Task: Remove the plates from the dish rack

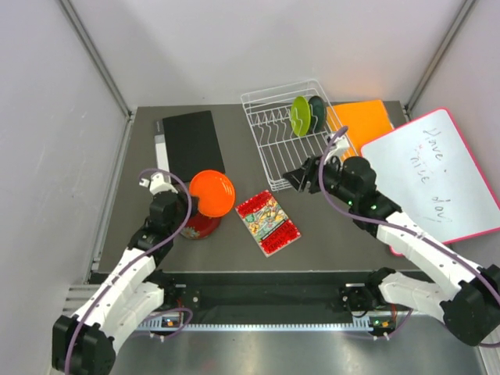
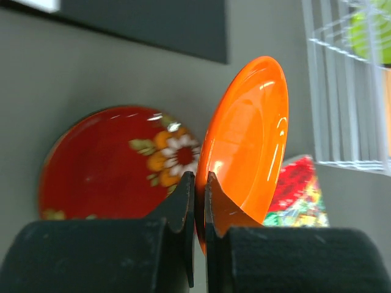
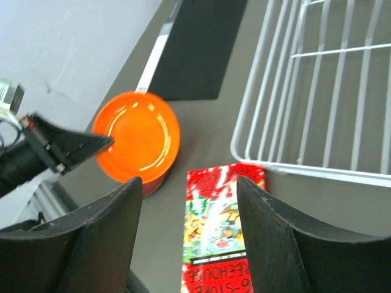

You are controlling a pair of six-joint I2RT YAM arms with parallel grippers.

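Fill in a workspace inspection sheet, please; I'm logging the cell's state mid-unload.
Surface: dark grey table.
Job's things: lime green plate and dark teal plate upright in dish rack; red plate flat on table; orange plate held above it.
Clutter: red packet, black mat, orange board, whiteboard.
Grippers: left gripper shut on orange plate's rim; right gripper open, near dish rack's front.
Cables: purple cables along both arms.
Surroundings: plain walls.
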